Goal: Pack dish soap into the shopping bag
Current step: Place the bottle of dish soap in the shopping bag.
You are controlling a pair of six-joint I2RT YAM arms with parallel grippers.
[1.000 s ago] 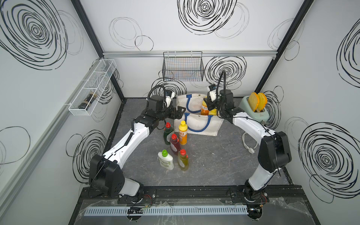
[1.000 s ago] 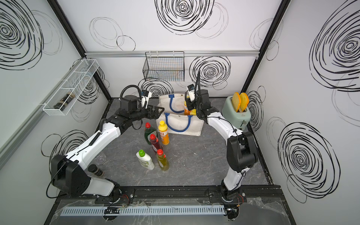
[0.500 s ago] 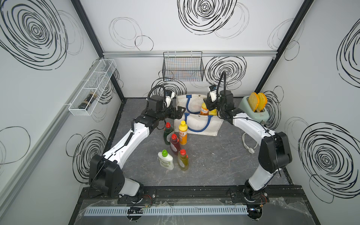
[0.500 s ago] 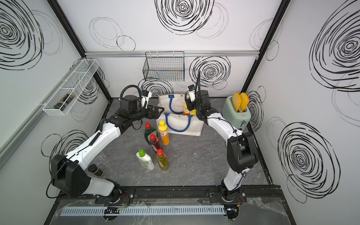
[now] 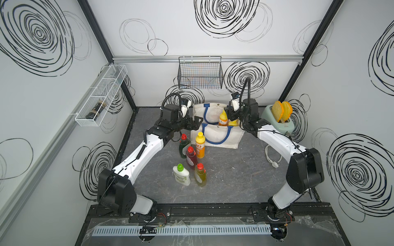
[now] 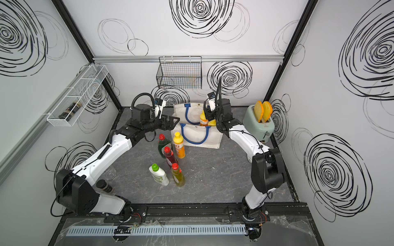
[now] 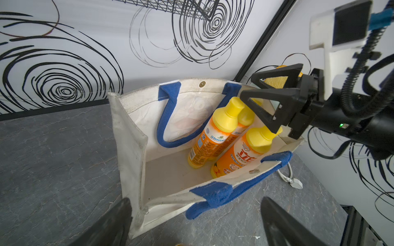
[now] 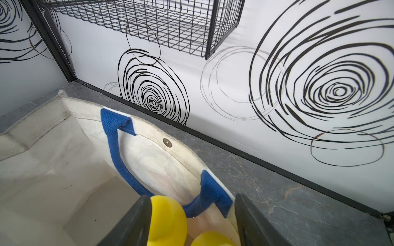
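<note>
You see three orange, yellow-capped plastic soap bottles [image 7: 215, 138] leaning inside the open off-white canvas tote [image 7: 128, 149], while five mixed-colour bottles [image 5: 191, 158] stand upright before it.

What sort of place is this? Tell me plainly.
Probably a robot test cell dressed as a kitchen: swirl-printed wall panels, a mint-green toaster, a black wire basket on the wall.

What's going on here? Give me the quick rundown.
The right robot arm is packing dish soap into the shopping bag. Three orange bottles lean inside it, with the right gripper open over their caps. The left gripper hangs open and empty beside the bag. Five other bottles stand on the table in front.
</note>
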